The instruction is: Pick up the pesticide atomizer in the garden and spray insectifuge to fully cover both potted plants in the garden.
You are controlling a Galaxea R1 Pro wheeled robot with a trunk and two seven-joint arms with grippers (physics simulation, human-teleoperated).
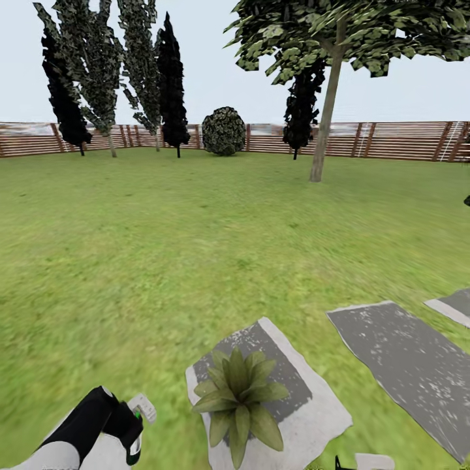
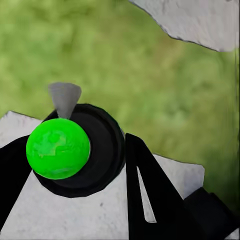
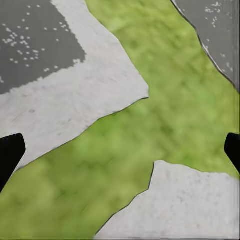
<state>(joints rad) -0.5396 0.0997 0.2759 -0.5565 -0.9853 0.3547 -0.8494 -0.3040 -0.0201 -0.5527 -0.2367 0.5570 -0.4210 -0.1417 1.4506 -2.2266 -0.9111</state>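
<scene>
Lawn [image 1: 163,248] stretches away to a brown slatted fence [image 1: 391,140] with dark trees and a round bush in front of it. One potted plant [image 1: 239,398], a low rosette of broad green leaves, sits on a pale stepping stone [image 1: 307,405] close below the head camera, with a darker grey slab [image 1: 405,365] to its right. At the lower left of the head view the left tool [image 1: 134,424] holds the pesticide atomizer [image 1: 140,410], its white head poking out past the black fingers. In the left wrist view the atomizer [image 2: 75,150] shows as a dark round body with a bright green cap and a grey nozzle, clamped between the fingers [image 2: 150,195] above a stone. The right tool [image 3: 120,150] is spread wide and holds nothing, with grass and stone edges below it
</scene>
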